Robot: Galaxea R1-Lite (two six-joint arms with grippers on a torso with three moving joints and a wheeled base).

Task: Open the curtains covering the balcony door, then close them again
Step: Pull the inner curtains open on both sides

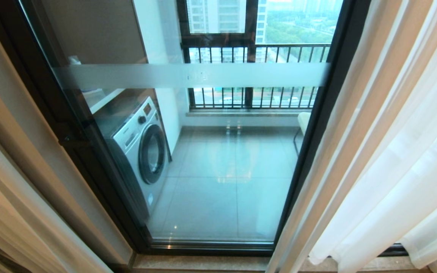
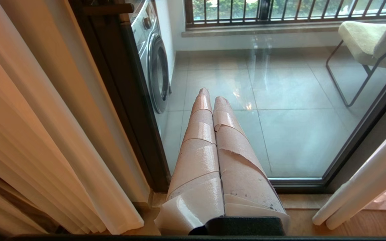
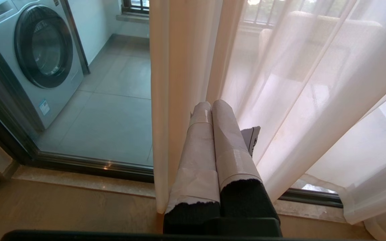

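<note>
Closing the sheer curtains (image 1: 389, 159), bunched right of the bare balcony door (image 1: 218, 159), looks next; right gripper (image 3: 211, 105) and left gripper (image 2: 209, 95) both pinched empty; take the leading fold gently.

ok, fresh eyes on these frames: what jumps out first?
The balcony door fills the middle of the head view, its glass uncovered and crossed by a frosted stripe, with a washing machine behind it on the left. The sheer white curtains hang bunched at the right. In the wrist views, the left gripper and right gripper, both tape-wrapped and shut, hold nothing; the right one points at the sheer fabric.
</note>
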